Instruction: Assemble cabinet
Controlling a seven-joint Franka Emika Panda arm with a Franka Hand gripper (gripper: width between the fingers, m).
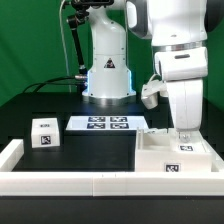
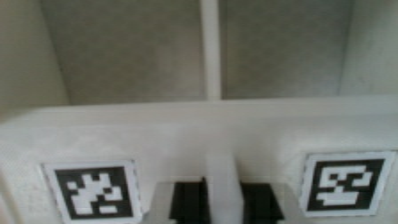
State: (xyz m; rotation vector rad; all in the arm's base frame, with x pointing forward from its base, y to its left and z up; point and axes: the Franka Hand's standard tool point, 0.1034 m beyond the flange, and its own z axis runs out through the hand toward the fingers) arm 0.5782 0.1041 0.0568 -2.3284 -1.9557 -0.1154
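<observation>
The white cabinet box [image 1: 160, 153] lies at the exterior view's right, close to the front rail, with tags on its near faces. My gripper [image 1: 183, 134] reaches straight down into it. In the wrist view my gripper [image 2: 221, 196] is shut on a thin white upright rib of the cabinet [image 2: 214, 120]. One dark finger [image 2: 185, 201] presses each side of the rib. Two tags [image 2: 89, 190] flank the fingers on the white face. A small white block [image 1: 46, 133] with a tag stands apart at the exterior view's left.
The marker board [image 1: 105, 124] lies flat mid-table in front of the robot base [image 1: 107, 72]. White border rails run along the front [image 1: 80, 183] and the exterior view's left edge [image 1: 10, 153]. Cables hang behind the base.
</observation>
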